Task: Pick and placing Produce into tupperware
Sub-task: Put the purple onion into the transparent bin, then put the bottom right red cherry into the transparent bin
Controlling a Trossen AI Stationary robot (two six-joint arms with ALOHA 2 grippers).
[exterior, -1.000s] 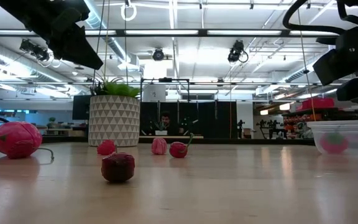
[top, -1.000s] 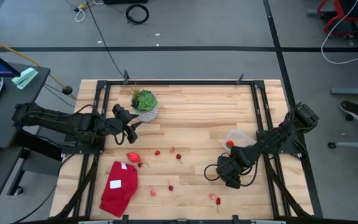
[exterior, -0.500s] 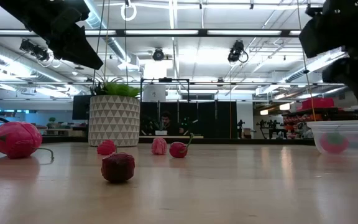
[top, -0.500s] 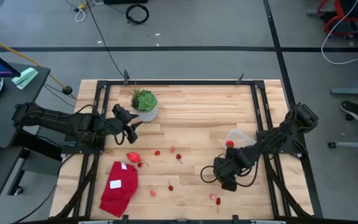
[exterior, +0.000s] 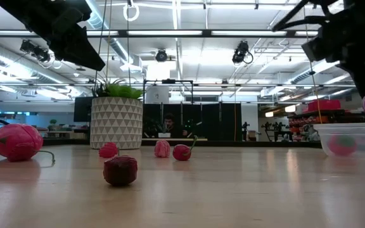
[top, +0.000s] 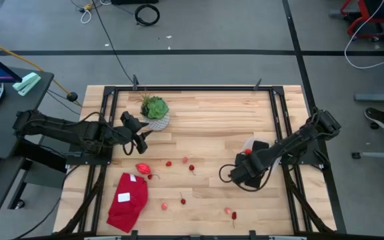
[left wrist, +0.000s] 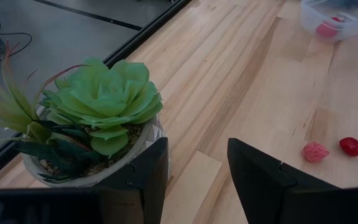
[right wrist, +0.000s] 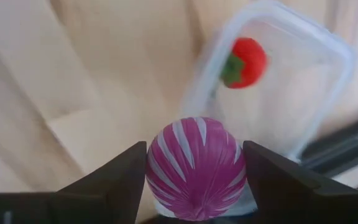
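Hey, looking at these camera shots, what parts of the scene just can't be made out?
- Clear plastic tupperware box: partly covered by the right arm in the high view; cut by the edge in the low view.
- Purple-and-white striped ball: hidden under the right gripper from above.
- Small red produce pieces: too small to identify in the high view.
- Red cloth: mostly unseen in the low view.

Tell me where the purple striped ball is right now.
The striped ball is held between the right gripper's fingers, lifted off the table's right side, just short of the tupperware holding a red strawberry.

One striped ball (right wrist: pixel 196 167), one clear tupperware (right wrist: pixel 303 93), one potted plant (top: pixel 155 110), one red cloth (top: pixel 128 201)
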